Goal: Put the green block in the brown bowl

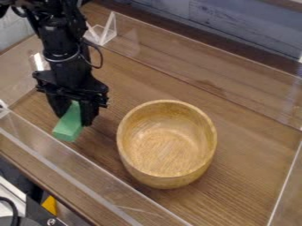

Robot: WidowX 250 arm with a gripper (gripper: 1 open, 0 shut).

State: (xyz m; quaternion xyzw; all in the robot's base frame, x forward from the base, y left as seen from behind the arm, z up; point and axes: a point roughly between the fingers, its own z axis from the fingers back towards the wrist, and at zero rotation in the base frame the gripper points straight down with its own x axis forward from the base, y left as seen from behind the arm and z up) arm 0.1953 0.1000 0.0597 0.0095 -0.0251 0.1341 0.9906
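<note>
Green block (70, 126) is clamped in my hand (74, 115), left of the brown bowl (167, 143) on the counter (236, 88).

The green block (71, 124) (between the gripper (73, 111) jaws) sits left of the brown bowl (167, 142).

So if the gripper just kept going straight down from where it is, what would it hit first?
The gripper, shut on the green block, points down; the block's lower end would likely meet the wooden table first, left of the brown bowl.
</note>
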